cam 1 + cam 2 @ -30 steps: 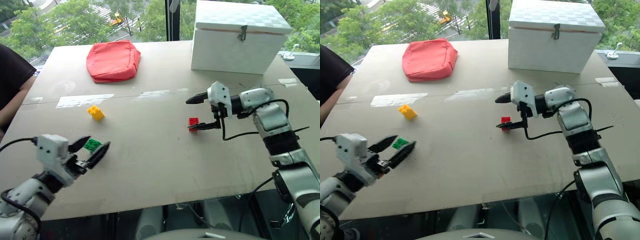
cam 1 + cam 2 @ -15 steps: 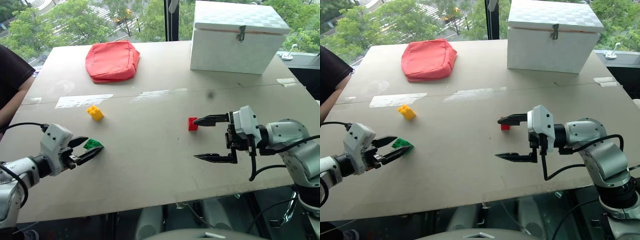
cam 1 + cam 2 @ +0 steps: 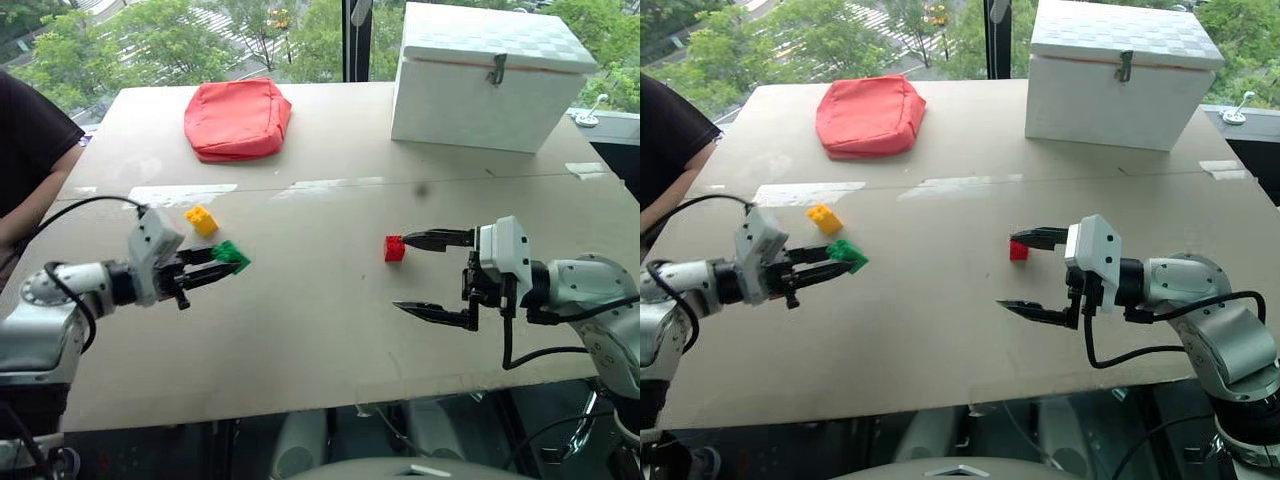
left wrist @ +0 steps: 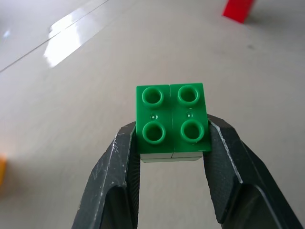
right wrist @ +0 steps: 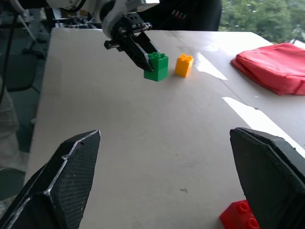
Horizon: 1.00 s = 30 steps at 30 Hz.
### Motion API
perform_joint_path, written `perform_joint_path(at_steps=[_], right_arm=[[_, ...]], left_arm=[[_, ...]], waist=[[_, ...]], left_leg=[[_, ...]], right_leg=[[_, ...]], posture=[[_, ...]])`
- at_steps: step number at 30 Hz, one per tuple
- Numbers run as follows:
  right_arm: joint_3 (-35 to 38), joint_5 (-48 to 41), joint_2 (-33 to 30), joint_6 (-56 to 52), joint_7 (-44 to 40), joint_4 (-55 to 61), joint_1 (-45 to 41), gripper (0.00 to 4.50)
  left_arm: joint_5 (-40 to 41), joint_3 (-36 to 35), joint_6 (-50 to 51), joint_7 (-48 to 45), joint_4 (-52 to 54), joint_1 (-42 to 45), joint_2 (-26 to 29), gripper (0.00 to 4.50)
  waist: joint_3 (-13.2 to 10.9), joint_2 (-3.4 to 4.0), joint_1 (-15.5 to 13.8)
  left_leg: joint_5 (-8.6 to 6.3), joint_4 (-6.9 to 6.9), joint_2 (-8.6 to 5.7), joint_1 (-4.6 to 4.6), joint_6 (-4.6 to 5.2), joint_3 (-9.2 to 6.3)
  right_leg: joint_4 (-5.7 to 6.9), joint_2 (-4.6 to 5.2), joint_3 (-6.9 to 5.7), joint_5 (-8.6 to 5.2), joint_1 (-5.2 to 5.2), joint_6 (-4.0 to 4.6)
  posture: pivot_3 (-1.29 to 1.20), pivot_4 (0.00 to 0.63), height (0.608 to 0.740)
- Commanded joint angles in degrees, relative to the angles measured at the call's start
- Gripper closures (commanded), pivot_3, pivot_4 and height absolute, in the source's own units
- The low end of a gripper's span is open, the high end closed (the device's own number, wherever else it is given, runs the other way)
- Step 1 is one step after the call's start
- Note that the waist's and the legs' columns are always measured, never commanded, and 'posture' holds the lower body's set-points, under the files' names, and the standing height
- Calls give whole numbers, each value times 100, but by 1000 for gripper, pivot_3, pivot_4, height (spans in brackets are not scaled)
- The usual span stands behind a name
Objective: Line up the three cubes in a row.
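Left tool (image 3: pixel 222 262) pinches green cube (image 3: pixel 232 254); right tool (image 3: pixel 425 276) gapes.

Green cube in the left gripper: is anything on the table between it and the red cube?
Nothing visible. The left gripper holds the green cube; bare table runs from there to the red cube. The yellow cube sits off that path.

Green cube (image 4: pixel 171 119) gripped; red (image 3: pixel 395 248), yellow (image 3: pixel 202 219) tabled

My left gripper (image 4: pixel 172 138) clamps the green cube (image 4: pixel 172 121), studs facing up; red cube (image 4: pixel 237 9) lies well beyond.
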<state>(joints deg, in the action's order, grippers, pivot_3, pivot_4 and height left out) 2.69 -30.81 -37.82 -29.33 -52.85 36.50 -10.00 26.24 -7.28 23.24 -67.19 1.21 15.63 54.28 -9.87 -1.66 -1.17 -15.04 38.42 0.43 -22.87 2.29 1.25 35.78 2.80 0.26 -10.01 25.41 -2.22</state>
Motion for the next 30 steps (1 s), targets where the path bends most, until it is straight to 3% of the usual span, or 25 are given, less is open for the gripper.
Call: perform_joint_path(at_steps=[1,4,8,16,27,30], right_arm=[[511,-170,-58,-69,348,237,403,0],[934,-234,-205,-148,479,431,917,0],[1301,-317,-377,-232,606,668,1391,0],[1536,-527,-406,-468,1055,1064,1768,0],[1686,-758,-591,-490,1073,1059,1891,0],[1691,-804,-648,-473,1051,1018,1874,0]], left_arm=[[-632,1065,-161,-539,-558,1148,-233,3268],[-1109,1772,-521,-929,-1513,2157,-797,3268],[-1499,2248,-972,-1340,-2355,2783,-1241,3268],[-2049,2513,-1596,-1502,-3280,3332,-1730,3268],[-2388,2497,-1572,-1264,-3443,3437,-2025,3268],[-2306,2429,-1372,-1296,-3374,3374,-2043,1806]], waist=[[1,0,2],[2,-1,27],[1,-4,159],[1,-5,166],[2,-6,143],[2,-7,139]], left_leg=[[0,1,-3,0,0,3],[0,8,-15,0,2,4],[0,9,-11,1,3,8],[0,9,-2,1,3,-3],[-1,16,-4,1,4,-10],[-1,16,-4,1,4,-11]], right_leg=[[0,-1,-1,1,-1,1],[0,-4,3,5,-6,0],[-2,-12,17,7,-5,-9],[2,-24,12,4,-5,-37],[2,-21,27,5,-6,-39],[3,-21,28,5,-6,-40]], posture=[[0,150,740],[0,150,740],[0,150,740],[0,150,740],[0,150,740],[0,150,740]])
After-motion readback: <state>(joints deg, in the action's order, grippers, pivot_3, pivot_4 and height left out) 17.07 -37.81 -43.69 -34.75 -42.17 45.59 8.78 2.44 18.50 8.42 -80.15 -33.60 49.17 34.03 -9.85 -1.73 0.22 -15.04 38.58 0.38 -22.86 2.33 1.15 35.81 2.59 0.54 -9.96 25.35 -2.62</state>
